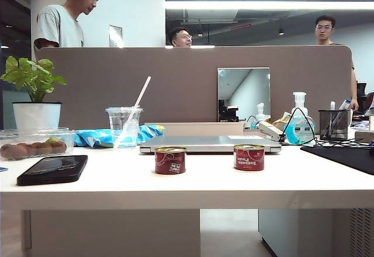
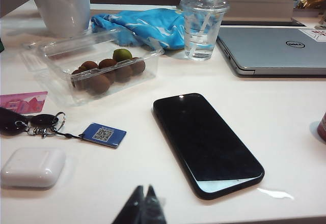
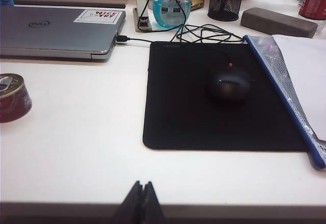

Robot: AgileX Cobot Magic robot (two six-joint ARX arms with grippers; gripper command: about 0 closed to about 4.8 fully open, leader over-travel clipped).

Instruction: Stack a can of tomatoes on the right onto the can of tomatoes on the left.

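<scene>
Down at the near edge of the surface (image 1: 193,181), both grippers wait: left gripper (image 2: 144,207) and right gripper (image 3: 142,202), fingers pressed together, holding nothing. Beyond them, the right tomato can (image 1: 249,157) stands upright, axis vertical, near the left tomato can (image 1: 170,160). Looks rigid, weighty, slick-sided; grab it across the round wall.

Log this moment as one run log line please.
phase: not started | left gripper: shut, near phone | right gripper: shut, table edge | right can, left can: apart, unstacked
</scene>
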